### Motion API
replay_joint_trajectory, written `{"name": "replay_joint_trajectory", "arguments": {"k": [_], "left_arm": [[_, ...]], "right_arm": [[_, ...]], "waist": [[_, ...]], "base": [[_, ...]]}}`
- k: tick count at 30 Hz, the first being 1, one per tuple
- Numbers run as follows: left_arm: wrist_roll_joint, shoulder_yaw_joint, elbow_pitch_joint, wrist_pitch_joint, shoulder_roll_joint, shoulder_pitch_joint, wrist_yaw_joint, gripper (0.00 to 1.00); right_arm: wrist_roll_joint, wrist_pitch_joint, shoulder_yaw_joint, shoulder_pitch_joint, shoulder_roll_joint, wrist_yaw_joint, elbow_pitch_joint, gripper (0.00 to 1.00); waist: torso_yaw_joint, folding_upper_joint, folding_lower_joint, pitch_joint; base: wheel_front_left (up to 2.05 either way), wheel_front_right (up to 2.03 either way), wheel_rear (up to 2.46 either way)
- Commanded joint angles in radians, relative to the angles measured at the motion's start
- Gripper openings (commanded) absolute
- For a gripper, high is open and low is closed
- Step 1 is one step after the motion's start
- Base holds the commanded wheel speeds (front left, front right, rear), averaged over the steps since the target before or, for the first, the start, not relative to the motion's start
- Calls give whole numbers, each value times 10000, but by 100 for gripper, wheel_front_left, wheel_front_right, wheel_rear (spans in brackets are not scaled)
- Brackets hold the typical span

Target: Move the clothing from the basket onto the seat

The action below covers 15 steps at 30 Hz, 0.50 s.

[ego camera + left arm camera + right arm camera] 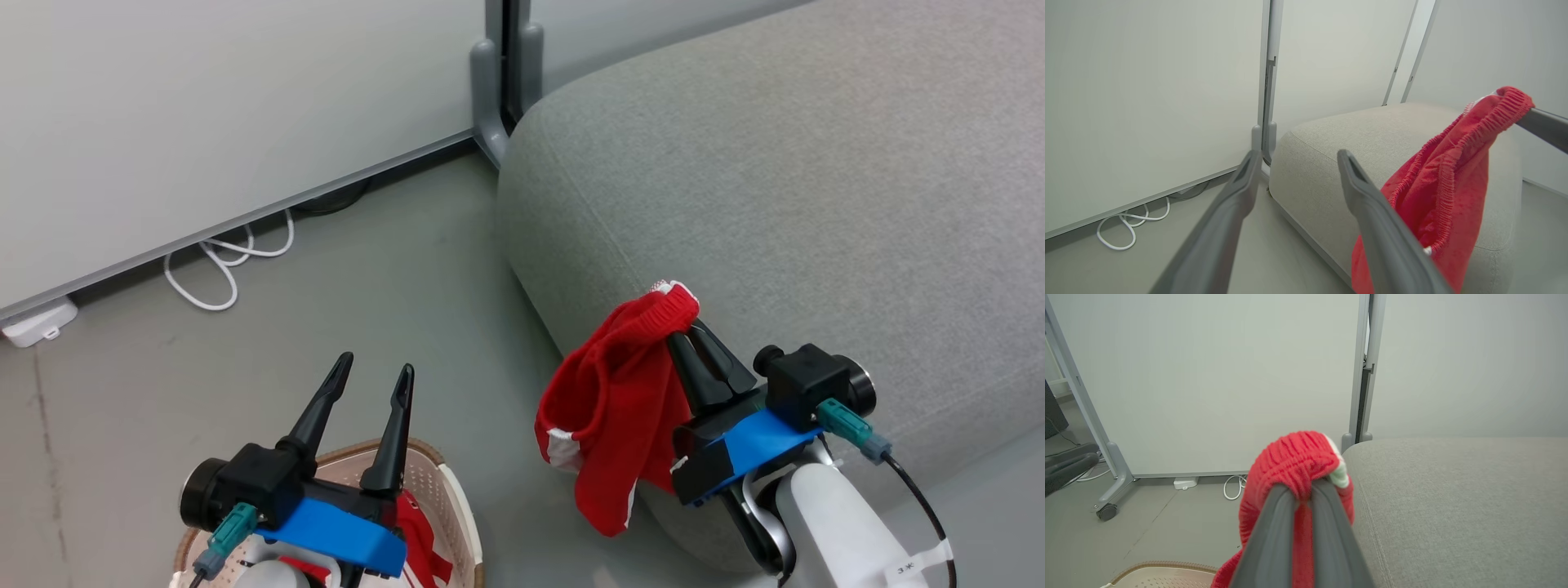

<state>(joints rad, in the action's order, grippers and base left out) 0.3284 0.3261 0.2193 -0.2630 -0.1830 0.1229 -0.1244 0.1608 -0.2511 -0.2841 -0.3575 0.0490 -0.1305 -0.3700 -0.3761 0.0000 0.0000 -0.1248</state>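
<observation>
- Your left gripper is nearest, its two dark fingers spread wide apart with nothing between them.
- Directly beneath its wrist sits the basket. Inside lies the crumpled red garment with a bit of white showing, largely hidden by the wrist.
- Your right gripper has its fingers pressed together, clamped on the elastic waistband of the hanging red garment.
- That garment is clear of the basket. Its long axis runs straight down from the fingertips, with the waistband bunched on top and the white-striped hem pointing at the floor, below and to the left of the gripper.
- The cloth hangs in front of the rounded corner of the seat. You cannot tell whether it touches the upholstery.
- The seat's grey woven top spreads ahead and to the right of the right gripper's fingers.
- Well ahead of the left gripper, a white cable loops on the floor at the foot of the pale partition panels, which meet at a grey post just past the seat's far corner.
</observation>
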Motion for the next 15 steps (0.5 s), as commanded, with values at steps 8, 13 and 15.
{"name": "replay_joint_trajectory", "arguments": {"k": [8, 13, 15], "left_arm": [[-63, 84, -3, -26, -191, 312, -56, 100], [10, 201, -50, -26, -274, 335, -58, 100], [18, 189, -62, -26, -301, 336, -58, 100]], "right_arm": [[275, -86, 3, 186, 21, -5, 191, 0], [376, -106, -22, 225, 19, -5, 180, 0], [372, -119, -69, 192, 19, -5, 161, 0]], "waist": [[-1004, 0, 0, -379], [-1285, 0, 0, -392], [-1373, 0, 0, -400]], "base": [[0, 0, 0], [0, 0, 0], [0, 0, 0]]}}
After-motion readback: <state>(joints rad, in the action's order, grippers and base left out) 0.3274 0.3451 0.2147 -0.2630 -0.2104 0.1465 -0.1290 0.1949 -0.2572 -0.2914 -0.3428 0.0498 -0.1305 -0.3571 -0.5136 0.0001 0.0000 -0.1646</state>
